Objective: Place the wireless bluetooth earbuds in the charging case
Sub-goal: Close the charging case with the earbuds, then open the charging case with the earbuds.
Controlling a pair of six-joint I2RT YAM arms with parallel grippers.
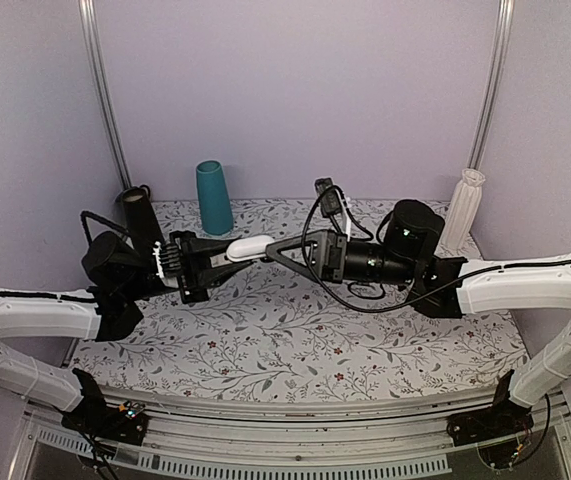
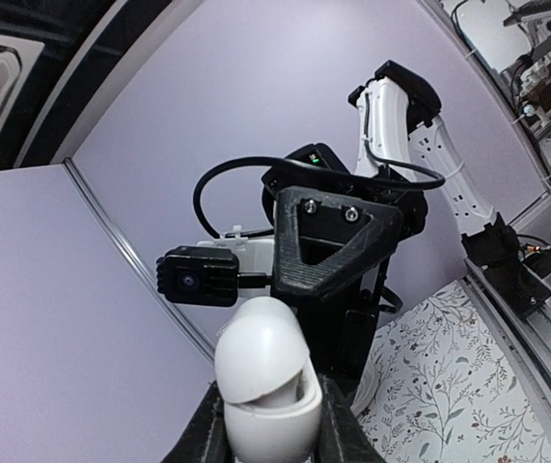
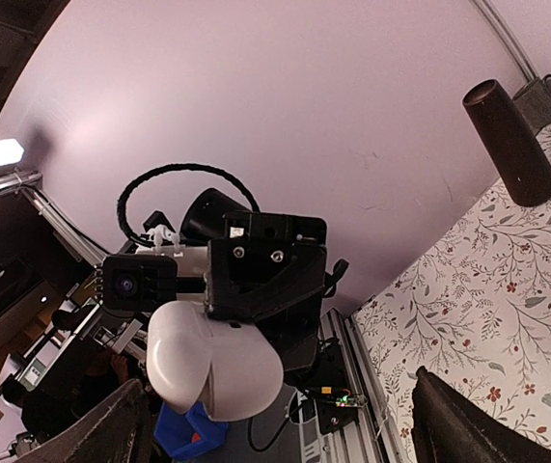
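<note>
The left pincer (image 1: pixel 227 254) is clamped shut on the case (image 1: pixel 252 245), gripping its near end, so that the case juts out at 3 o'clock from the jaws in the top view. It is held in the air above the table (image 1: pixel 295 340). In the left wrist view the left pincer (image 2: pixel 270 436) pinches the lower half of the case (image 2: pixel 265 371) from both sides, and the case stands up at 12 o'clock from the jaws.

The right pincer (image 1: pixel 273 250) faces it from 3 o'clock with its jaws spread wide and holding nothing. Its tips are just beside the free end of the case; whether they touch I cannot tell. In the right wrist view the jaws of the right pincer (image 3: pixel 285 429) sit at 8 and 4 o'clock, with the case (image 3: pixel 212 362) between them and somewhat left of centre.

The case is a glossy white pebble with rounded ends. A seam crosses it, and the lid looks slightly ajar, with a dark gap along one side.

From the case, a teal cup (image 1: pixel 213 197) stands at 11 o'clock, a dark cylinder (image 1: pixel 140 215) near 9 to 10 o'clock, and a white ribbed vase (image 1: pixel 465 207) near 2 to 3 o'clock, all well apart from it at the back of the floral table.
</note>
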